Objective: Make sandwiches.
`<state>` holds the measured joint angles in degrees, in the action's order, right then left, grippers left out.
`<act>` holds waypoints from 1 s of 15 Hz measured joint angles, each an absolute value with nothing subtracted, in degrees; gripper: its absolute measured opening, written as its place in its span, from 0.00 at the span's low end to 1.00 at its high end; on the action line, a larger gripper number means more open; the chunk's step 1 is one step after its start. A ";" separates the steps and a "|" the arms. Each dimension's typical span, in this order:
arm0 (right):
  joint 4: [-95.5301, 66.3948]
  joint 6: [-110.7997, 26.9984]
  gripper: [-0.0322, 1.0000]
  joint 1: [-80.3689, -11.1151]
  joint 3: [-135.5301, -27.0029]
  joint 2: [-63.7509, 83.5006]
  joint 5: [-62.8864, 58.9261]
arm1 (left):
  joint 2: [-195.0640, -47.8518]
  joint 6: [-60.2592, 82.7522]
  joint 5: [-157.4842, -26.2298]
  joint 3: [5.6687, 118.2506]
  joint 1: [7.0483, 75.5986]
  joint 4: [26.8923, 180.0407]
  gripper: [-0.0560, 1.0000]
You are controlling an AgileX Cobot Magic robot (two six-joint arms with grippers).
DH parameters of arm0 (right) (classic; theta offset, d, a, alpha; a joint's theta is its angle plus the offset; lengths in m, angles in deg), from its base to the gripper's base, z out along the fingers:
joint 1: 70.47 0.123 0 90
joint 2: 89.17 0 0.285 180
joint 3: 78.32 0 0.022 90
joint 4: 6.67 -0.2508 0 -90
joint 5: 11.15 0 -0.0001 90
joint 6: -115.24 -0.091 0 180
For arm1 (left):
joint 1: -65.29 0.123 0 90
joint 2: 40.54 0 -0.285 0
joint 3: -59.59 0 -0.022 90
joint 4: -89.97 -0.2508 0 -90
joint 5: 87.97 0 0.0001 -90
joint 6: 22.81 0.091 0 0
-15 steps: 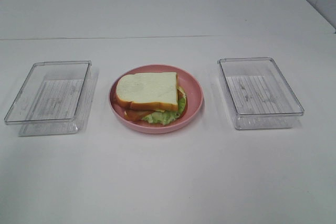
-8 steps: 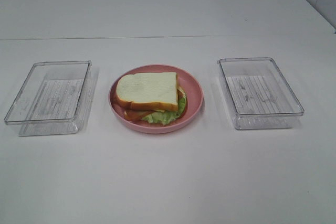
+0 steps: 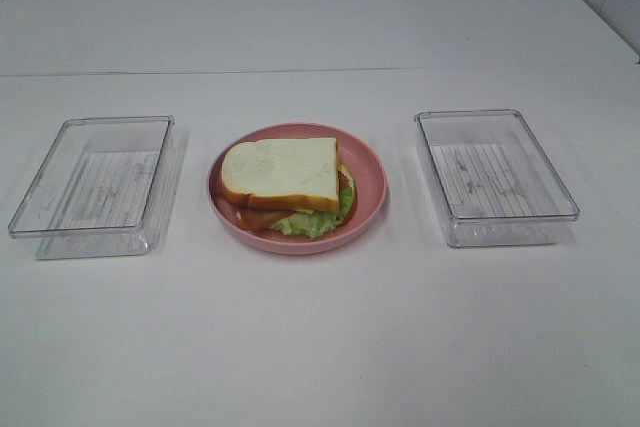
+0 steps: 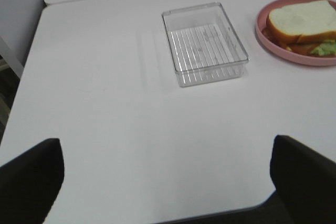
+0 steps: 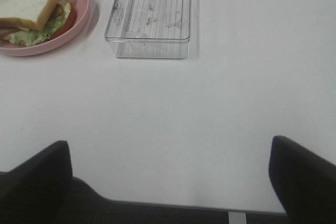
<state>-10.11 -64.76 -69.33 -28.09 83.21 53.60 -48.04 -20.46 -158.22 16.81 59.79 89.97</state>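
The sandwich (image 3: 284,183) lies on a round pink plate (image 3: 366,175) in the middle of the white table: white bread with tan crust on top, green lettuce and reddish-brown bacon sticking out underneath. It also shows in the left wrist view (image 4: 303,24) and the right wrist view (image 5: 30,11). Neither arm shows in the exterior high view. My left gripper (image 4: 168,150) is open and empty, held back over the table's left front. My right gripper (image 5: 168,148) is open and empty, over the right front edge. Both are far from the sandwich.
A clear plastic tray (image 3: 96,185) stands left of the plate and another clear tray (image 3: 494,177) stands right of it; both hold nothing. They also show in the left wrist view (image 4: 203,43) and the right wrist view (image 5: 150,15). The table's front edge (image 5: 157,203) is near.
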 joint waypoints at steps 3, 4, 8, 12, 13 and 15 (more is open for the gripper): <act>-10.11 -64.76 0.98 -69.33 -28.09 83.21 53.60 | -48.04 -20.12 -156.38 14.63 59.79 89.97 0.99; -10.11 -64.76 0.98 -69.33 -28.09 83.21 53.60 | -48.04 -17.43 -152.83 13.54 59.79 89.97 0.99; -10.11 -64.76 0.98 -69.33 -28.09 83.21 53.60 | -48.04 -16.34 -150.02 11.99 59.67 90.48 0.99; -10.11 -64.76 0.98 -69.33 -28.09 83.21 53.60 | -48.04 -16.28 -149.97 11.99 59.84 90.60 0.99; -10.11 -64.76 0.98 -69.33 -28.09 83.21 53.60 | -48.04 -16.28 -149.97 11.99 60.82 90.71 0.99; -10.11 -64.76 0.98 -69.33 -28.09 83.21 53.60 | -48.04 -16.28 -149.91 11.99 64.94 90.89 0.99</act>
<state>-10.11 -64.76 -69.33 -28.09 83.21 53.60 -48.04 -16.28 -149.91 11.99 64.94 90.89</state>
